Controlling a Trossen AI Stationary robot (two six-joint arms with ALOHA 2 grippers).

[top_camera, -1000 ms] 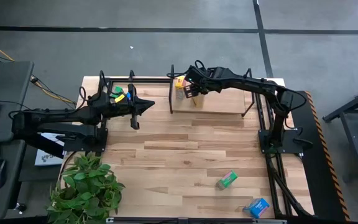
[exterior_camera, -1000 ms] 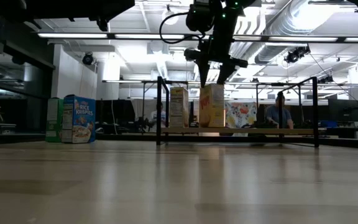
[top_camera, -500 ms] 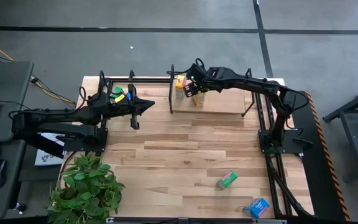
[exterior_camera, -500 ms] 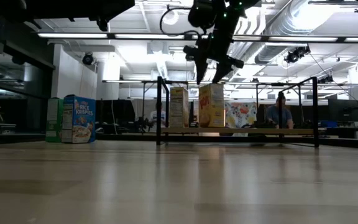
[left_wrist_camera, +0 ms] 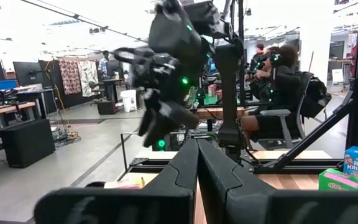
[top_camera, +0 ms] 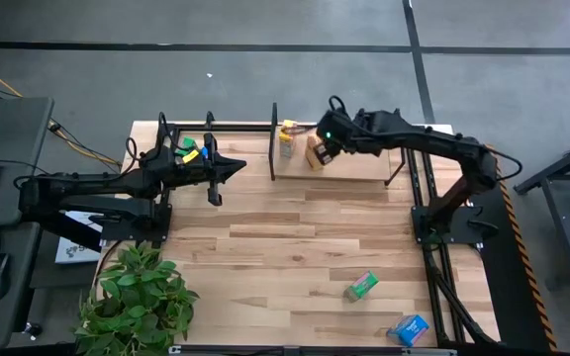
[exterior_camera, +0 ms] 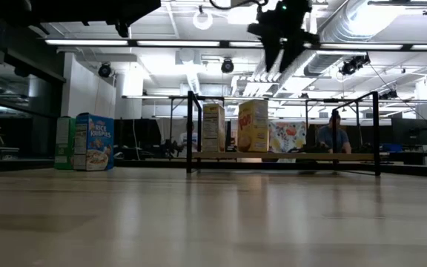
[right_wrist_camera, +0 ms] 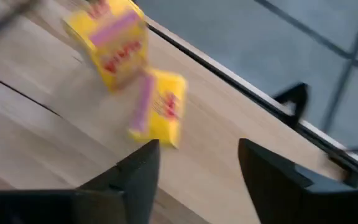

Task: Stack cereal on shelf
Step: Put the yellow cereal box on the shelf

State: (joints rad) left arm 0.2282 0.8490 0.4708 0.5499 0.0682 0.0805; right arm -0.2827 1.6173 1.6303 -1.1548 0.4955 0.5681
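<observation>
Two yellow-orange cereal boxes (top_camera: 287,138) (top_camera: 315,151) stand upright on their bottoms on the shelf's wooden board (top_camera: 349,164) at the far edge; the low view shows them side by side (exterior_camera: 213,127) (exterior_camera: 253,126). My right gripper (top_camera: 327,136) hovers open above and right of the second box, high in the low view (exterior_camera: 280,46). In the right wrist view (right_wrist_camera: 194,165) both boxes lie beyond the fingers. My left gripper (top_camera: 237,168) is shut and empty at the far left. A green box (top_camera: 361,286) and a blue box (top_camera: 410,329) lie near the front right.
A blue box (exterior_camera: 93,141) and a green box (exterior_camera: 65,142) stand at the far left corner, beside my left arm (top_camera: 188,148). The shelf's black tube frame (top_camera: 273,138) rises around the board. A potted plant (top_camera: 142,297) stands at the near left. A person sits beyond the table (exterior_camera: 333,137).
My right gripper has left the top of the second yellow box, risen well above the shelf and drawn back toward the table's right. The box stays upright on the board beside the first.
</observation>
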